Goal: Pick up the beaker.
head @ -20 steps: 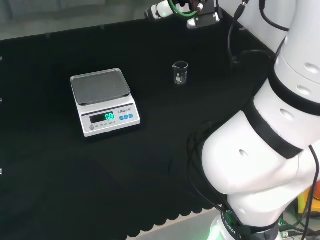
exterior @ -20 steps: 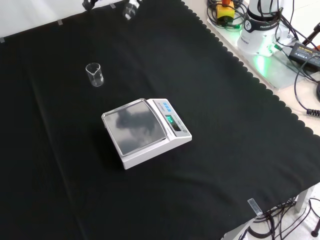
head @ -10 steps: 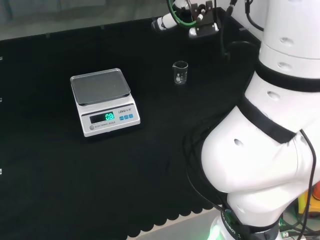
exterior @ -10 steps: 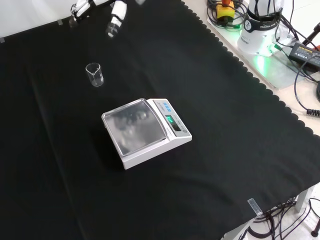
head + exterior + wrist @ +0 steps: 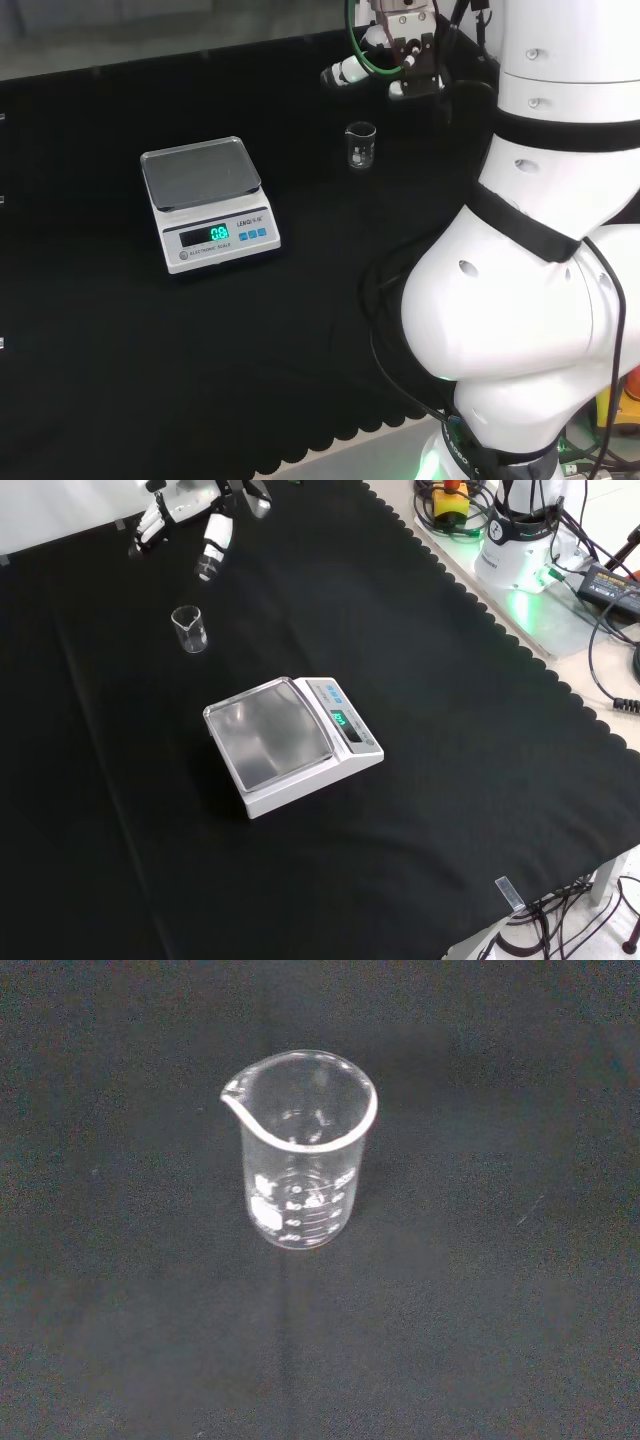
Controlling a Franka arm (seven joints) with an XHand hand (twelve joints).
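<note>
A small clear glass beaker (image 5: 361, 146) stands upright and alone on the black cloth; in the front view the beaker (image 5: 189, 629) is at the upper left. The wrist view looks down on the beaker (image 5: 303, 1150), which has a spout and white graduation marks and looks empty. The black and white hand (image 5: 185, 512) hangs in the air above and beyond the beaker in the front view, with its fingers (image 5: 213, 542) straight and spread, holding nothing. In the head view the hand (image 5: 348, 73) is just past the beaker, apart from it.
A white electronic scale (image 5: 207, 203) with a lit green display and a bare steel pan stands left of the beaker in the head view; the scale (image 5: 291, 743) is mid-cloth in the front view. The arm's white links (image 5: 540, 250) rise at the right.
The hand has come down and closer to the beaker, moving right in the head view and lower in the front view. Beaker and scale have stayed put.
</note>
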